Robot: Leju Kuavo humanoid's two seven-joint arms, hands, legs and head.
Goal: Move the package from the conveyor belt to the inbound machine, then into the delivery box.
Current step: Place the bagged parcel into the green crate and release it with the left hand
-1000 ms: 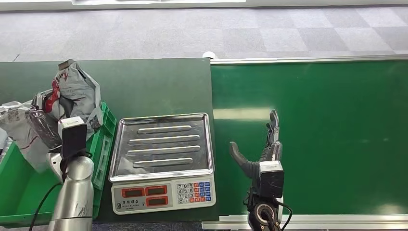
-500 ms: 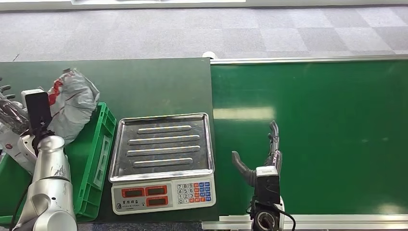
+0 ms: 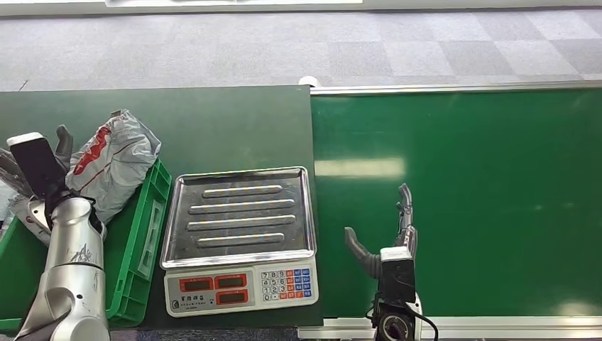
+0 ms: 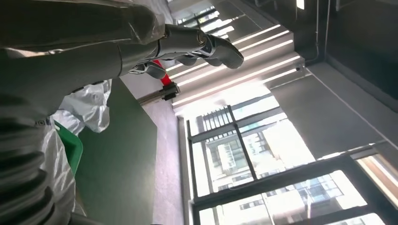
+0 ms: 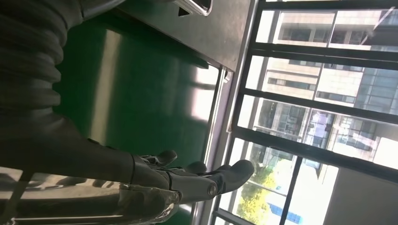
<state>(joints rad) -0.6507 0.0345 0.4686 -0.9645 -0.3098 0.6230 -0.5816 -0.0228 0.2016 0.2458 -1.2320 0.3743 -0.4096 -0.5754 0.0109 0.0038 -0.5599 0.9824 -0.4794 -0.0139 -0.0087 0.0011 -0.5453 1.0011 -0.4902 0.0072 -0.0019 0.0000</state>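
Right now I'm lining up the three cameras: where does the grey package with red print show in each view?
Head view: the grey package lies at the left, on the back rim of the green crate, beside the left hand.
Left wrist view: crumpled pale plastic at the left edge, likely the same package.
Right wrist view: not in it.
Shared landmark: the green crate.

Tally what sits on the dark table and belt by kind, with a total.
Grey plastic packages: 2, one on the crate's rim and one at the picture's left edge
Green crate: 1
Weighing scale: 1
Packages on the conveyor belt: 0
Total: 4
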